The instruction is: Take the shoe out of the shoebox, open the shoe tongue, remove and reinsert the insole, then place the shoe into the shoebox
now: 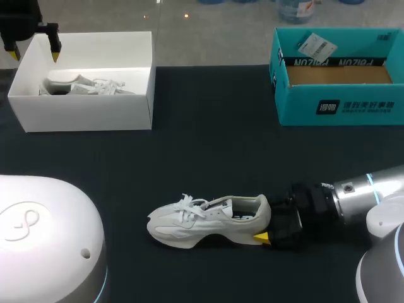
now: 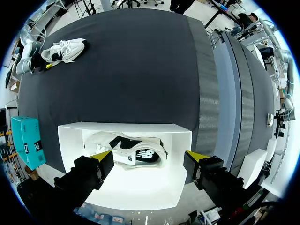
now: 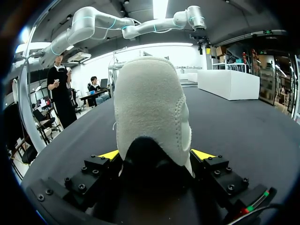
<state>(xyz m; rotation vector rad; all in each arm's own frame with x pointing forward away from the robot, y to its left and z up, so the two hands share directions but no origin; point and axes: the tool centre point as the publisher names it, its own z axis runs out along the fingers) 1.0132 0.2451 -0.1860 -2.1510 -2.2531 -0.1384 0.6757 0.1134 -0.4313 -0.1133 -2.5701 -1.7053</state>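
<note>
Shoe heel gripped in right pincer, left pincer spread apart over white shoebox

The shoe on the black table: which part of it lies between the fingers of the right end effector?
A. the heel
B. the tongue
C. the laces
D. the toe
A: in the right wrist view the padded heel of the shoe fills the space between the yellow tips of the right end effector, and in the head view the toe points away from that arm.

Teal box — white paper tag
</note>
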